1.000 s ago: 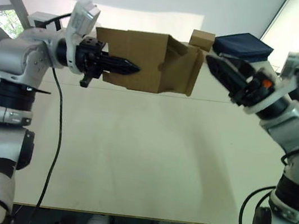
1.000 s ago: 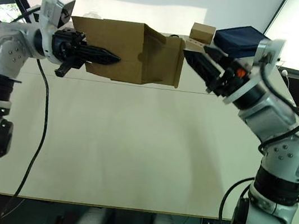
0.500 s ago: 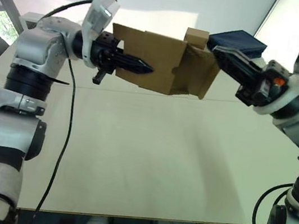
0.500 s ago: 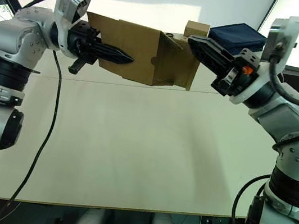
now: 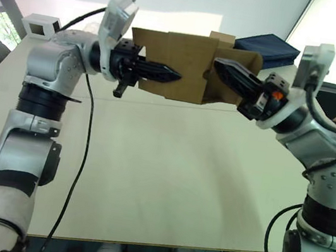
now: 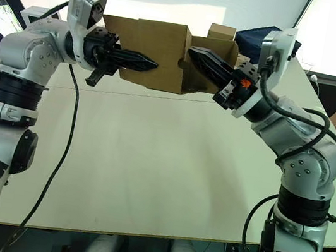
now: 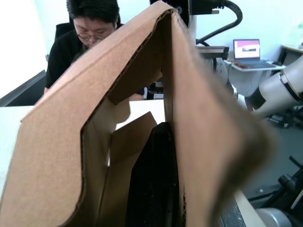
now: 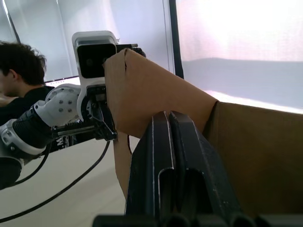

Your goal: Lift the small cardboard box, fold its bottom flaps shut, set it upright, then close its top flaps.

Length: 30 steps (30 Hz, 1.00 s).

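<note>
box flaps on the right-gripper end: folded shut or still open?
Still open. The small cardboard box is held off the table, and at that end a flap stands out behind the right gripper, whose shut fingers press against it.

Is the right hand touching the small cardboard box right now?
Touching. In the right wrist view the right hand, fingers shut together, presses against a flap of the small cardboard box, which is held off the table.

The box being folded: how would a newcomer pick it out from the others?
Look above the far side of the pale table, between the two arms. The plain brown box hangs in the air there, flaps open, left claw against its front. The little box behind rests on the table.
</note>
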{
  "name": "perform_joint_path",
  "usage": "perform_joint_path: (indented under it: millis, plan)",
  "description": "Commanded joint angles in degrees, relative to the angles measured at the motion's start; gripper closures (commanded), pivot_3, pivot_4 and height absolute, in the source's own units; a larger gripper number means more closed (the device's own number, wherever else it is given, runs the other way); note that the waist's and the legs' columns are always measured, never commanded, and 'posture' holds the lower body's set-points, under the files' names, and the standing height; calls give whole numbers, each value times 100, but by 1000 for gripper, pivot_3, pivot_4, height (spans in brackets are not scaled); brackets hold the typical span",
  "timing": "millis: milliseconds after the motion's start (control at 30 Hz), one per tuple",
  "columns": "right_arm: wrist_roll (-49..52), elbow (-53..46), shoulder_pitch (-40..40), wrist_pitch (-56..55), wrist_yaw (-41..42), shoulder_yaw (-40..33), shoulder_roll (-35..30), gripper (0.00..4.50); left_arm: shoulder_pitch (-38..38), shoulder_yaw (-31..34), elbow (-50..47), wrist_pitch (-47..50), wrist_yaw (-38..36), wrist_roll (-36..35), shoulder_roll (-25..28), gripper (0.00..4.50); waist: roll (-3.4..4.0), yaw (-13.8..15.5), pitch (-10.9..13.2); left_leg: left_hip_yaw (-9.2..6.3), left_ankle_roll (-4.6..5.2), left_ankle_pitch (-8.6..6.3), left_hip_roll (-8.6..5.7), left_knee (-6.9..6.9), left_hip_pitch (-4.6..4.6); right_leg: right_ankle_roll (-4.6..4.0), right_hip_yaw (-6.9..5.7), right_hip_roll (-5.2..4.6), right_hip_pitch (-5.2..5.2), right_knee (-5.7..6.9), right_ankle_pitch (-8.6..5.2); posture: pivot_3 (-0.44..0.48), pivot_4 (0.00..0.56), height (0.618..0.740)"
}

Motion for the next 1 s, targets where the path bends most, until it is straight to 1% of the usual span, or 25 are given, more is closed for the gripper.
perform_joint_path:
  millis: [33,167,333,467,533,733,833,900,1000]
  plan:
    - [-185,-137,-158,-226,-100,76,171,4460,-15,239,-372,231,161,-245,-84,4500,0,0,0,0,0,0,0,0,0,0,0,0,0,0,0,0,150,740]
    - [-427,-125,-149,-357,-89,185,286,4460,98,331,-587,581,250,-434,-172,4500,0,-9,0,0,-2,1,0,0,0,0,0,0,0,0,0,0,150,740]
    - [-415,-187,-114,-352,-95,222,396,4460,194,373,-697,807,347,-534,-233,4500,0,-40,0,-1,-7,4,0,0,0,0,0,0,0,2,0,0,150,740]
    - [-312,-260,-71,-277,-108,213,449,4460,209,321,-611,685,414,-388,-255,4500,0,-48,0,-1,-7,4,0,0,1,0,0,1,0,1,0,0,150,740]
    - [-143,-330,2,-167,-79,132,389,4460,205,229,-474,451,458,-153,-243,4500,0,-46,0,-1,-7,4,0,0,0,0,0,1,0,1,0,0,150,740]
    - [319,-568,233,207,33,-17,50,4460,60,282,-33,-35,777,236,-364,4500,0,-36,0,0,-5,3,-3,0,0,0,-1,-3,1,0,0,0,150,740]
    - [491,-693,392,365,41,-121,-154,4460,10,286,83,-142,778,299,-381,4500,0,-42,0,-1,0,0,-2,0,0,0,-1,-1,1,-1,0,0,150,740]
    - [599,-749,551,458,77,-280,-360,4460,2,267,115,-170,724,321,-359,4500,0,-46,0,-1,2,-1,-2,-1,0,0,0,-1,0,-1,0,0,150,740]
    - [899,-756,1010,701,270,-705,-893,4460,-27,278,166,-153,627,318,-301,4500,0,-2,0,0,5,-3,-3,-1,0,0,0,-4,3,-2,0,0,150,740]
